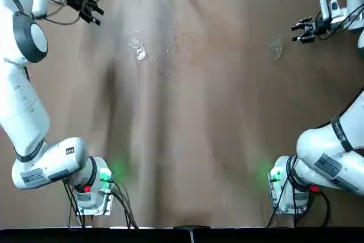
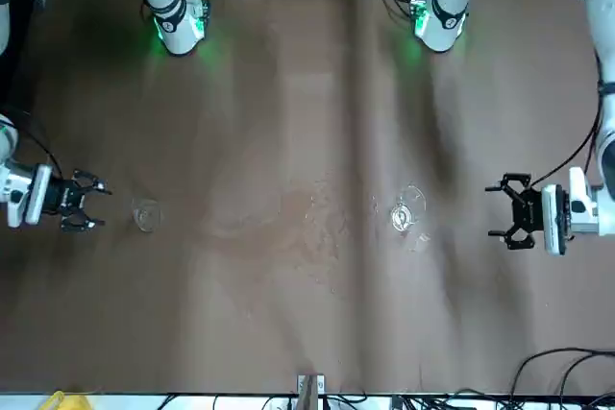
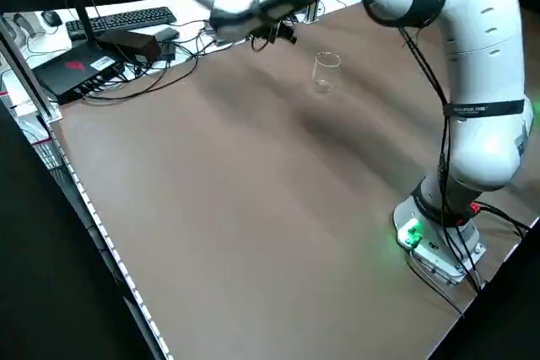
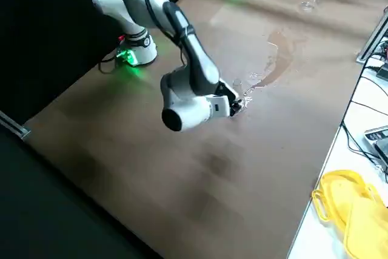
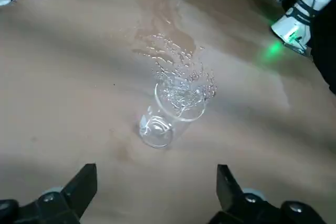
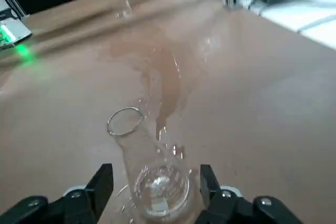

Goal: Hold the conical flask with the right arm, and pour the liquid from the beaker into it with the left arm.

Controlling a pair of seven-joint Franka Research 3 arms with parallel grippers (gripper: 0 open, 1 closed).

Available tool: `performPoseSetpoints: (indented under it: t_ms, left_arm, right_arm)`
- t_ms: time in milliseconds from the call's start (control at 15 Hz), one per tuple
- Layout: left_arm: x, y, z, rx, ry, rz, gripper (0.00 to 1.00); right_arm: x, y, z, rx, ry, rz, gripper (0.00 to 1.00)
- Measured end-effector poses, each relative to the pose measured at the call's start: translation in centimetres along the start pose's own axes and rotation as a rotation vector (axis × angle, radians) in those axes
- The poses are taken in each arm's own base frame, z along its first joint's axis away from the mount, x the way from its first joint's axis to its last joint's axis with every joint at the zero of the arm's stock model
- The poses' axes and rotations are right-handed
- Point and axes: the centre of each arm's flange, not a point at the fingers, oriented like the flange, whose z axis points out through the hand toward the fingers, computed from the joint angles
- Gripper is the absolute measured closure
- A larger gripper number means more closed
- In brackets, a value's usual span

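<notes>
Beaker (image 1: 137, 47) stands upright on the counter (image 1: 187, 140), untouched, with a patch of spilled droplets (image 1: 173, 55) just beside it. Beyond that patch, well apart from the beaker, stands the conical flask (image 1: 276, 50), also free. By my reading the approach step is in hand: the right tool (image 1: 301, 31) hangs near the flask with fingers spread wide, and the left tool (image 1: 91, 12) sits near the beaker, equally wide and empty. Next, the right tool must close around the flask's neck, squarely.
</notes>
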Motion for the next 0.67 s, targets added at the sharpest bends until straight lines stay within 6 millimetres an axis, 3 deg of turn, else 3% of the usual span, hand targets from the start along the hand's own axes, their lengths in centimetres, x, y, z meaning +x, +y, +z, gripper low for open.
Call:
performPoseSetpoints:
  t_ms: [133,333,467,667]
  left_arm:
    - [4.2,2.2,-0.8,0.023,-0.063,-0.135,0.00]
    - [8.8,5.1,-1.3,0.078,-0.147,-0.375,0.00]
    - [10.8,6.8,-1.6,0.133,-0.214,-0.517,0.00]
    - [13.0,8.9,-1.9,0.255,-0.331,-0.702,0.00]
  right_arm:
    - [3.7,0.8,-0.5,0.016,-0.091,0.063,0.25]
    - [11.0,1.1,0.6,0.025,-0.249,0.157,0.25]
    - [15.6,1.1,1.7,0.008,-0.334,0.221,0.25]
    - [20.8,0.3,3.4,-0.037,-0.421,0.337,0.25]
